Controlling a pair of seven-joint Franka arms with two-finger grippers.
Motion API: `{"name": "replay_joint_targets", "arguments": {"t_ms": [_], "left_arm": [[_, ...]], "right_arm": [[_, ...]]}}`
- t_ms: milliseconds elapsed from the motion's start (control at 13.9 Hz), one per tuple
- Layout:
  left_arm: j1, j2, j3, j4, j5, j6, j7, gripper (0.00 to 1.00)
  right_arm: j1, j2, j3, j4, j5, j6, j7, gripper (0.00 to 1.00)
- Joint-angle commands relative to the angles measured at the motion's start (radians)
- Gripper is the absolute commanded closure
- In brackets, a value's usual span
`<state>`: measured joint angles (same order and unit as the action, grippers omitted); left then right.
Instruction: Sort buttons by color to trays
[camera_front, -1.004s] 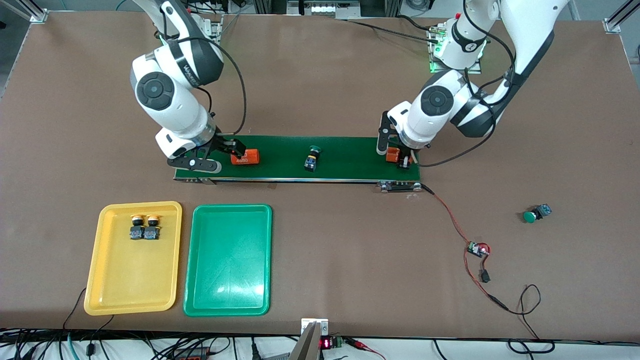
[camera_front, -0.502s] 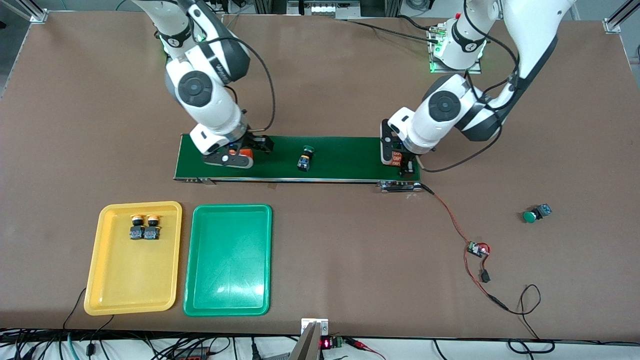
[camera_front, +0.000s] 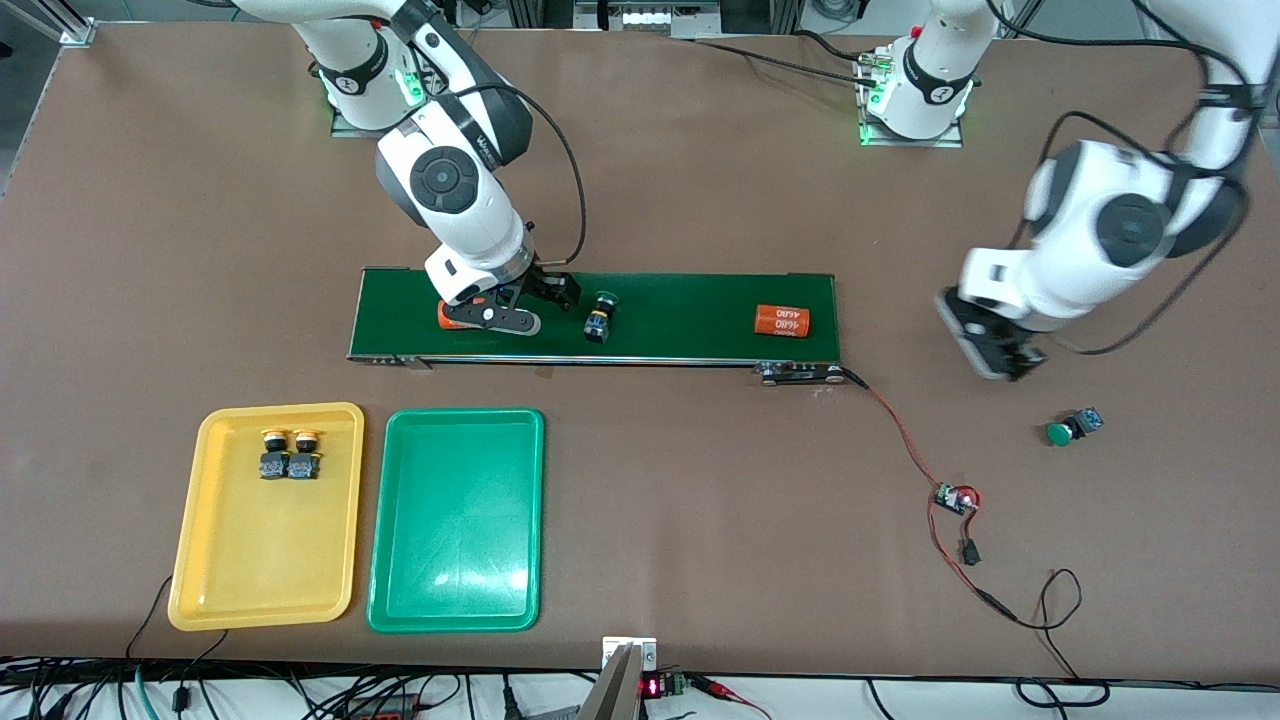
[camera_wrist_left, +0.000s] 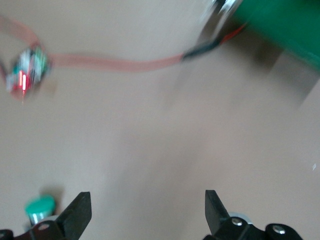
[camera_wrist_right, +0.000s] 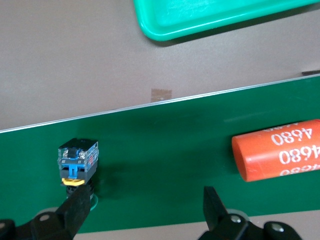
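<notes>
Two yellow-capped buttons stand side by side in the yellow tray. The green tray beside it holds nothing, and its edge shows in the right wrist view. One green-capped button lies on the dark green belt. My right gripper hangs open just over the belt beside that button, nothing between its fingers. A second green-capped button lies on the bare table at the left arm's end. My left gripper is open and empty over the table near this button.
Two orange cylinders lie on the belt: one near the left arm's end, another partly under my right hand. A red-and-black wire runs from the belt's end to a small circuit board.
My left gripper opened, left an orange cylinder on the belt and swung off toward the table's green button. My right arm moved along the belt to the belt button, which drifted toward it.
</notes>
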<state>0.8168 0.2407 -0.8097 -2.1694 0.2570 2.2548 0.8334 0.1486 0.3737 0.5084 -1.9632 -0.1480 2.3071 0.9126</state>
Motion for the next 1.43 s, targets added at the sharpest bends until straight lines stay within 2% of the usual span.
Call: {"name": "replay_joint_targets", "arguments": {"t_ms": [0,430,646,717,861,1004,1220,1363], "left_arm": [[0.119,0.101,-0.014,0.008,-0.006,0.011,0.006,0.00],[0.142,0.245,0.046,0.207,0.073,0.017,0.015,0.00],[0.136,0.371,0.090,0.350,0.107,0.014,0.065,0.00],[0.134,0.408,0.099,0.373,0.107,0.012,0.096,0.00],[0.122,0.420,0.116,0.378,0.107,0.014,0.141,0.00],[0.110,0.452,0.132,0.391,0.102,0.015,0.171,0.00],[0.073,0.537,0.176,0.506,0.105,0.014,0.209,0.00],[0.065,0.540,0.184,0.507,0.103,0.015,0.223,0.00]], "right_arm": [[0.031,0.037,-0.005,0.021,-0.083,-0.003,0.072,0.00],[0.031,0.066,-0.005,0.064,-0.090,-0.005,0.130,0.00],[0.029,0.080,-0.007,0.087,-0.116,-0.003,0.132,0.00],[0.029,0.085,-0.007,0.093,-0.155,-0.005,0.127,0.00],[0.037,0.099,-0.005,0.096,-0.194,-0.005,0.129,0.00],[0.043,0.109,-0.007,0.099,-0.199,-0.005,0.127,0.00],[0.042,0.116,-0.005,0.099,-0.191,-0.005,0.127,0.00],[0.043,0.132,-0.005,0.099,-0.188,-0.005,0.130,0.00]]}}
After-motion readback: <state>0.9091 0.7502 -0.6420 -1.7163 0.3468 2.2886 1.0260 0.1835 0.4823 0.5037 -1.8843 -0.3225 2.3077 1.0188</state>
